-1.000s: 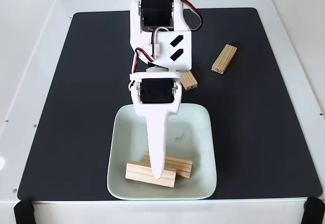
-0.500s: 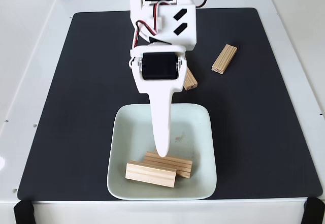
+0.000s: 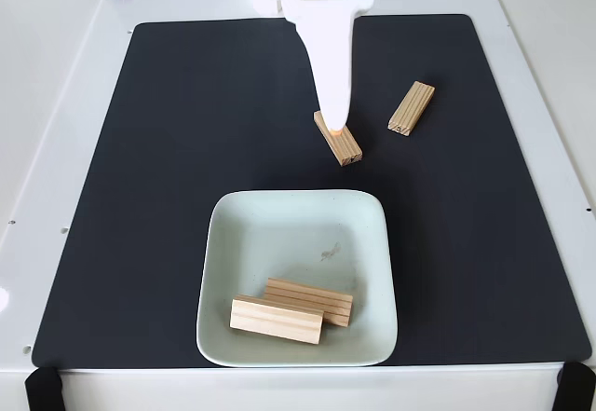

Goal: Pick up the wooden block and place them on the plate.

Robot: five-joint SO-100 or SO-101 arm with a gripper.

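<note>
Two wooden blocks lie side by side in the near part of the mint-green plate [image 3: 372, 243]: one [image 3: 277, 319] in front and one [image 3: 312, 299] just behind it. On the black mat beyond the plate lie another wooden block [image 3: 343, 144] and, further right, a last one [image 3: 412, 108]. My white gripper [image 3: 335, 124] reaches down from the top of the view. Its tip is over the far end of the block near the plate. The fingers look closed together, with nothing held.
A black mat [image 3: 168, 197] covers most of the white table [image 3: 56, 103]. Dark clamps sit at the table's corners [image 3: 45, 388]. Open mat lies left and right of the plate.
My arm has drawn back from over the plate to the far side of the mat, so the two blocks in the plate are now uncovered. No block has moved.
</note>
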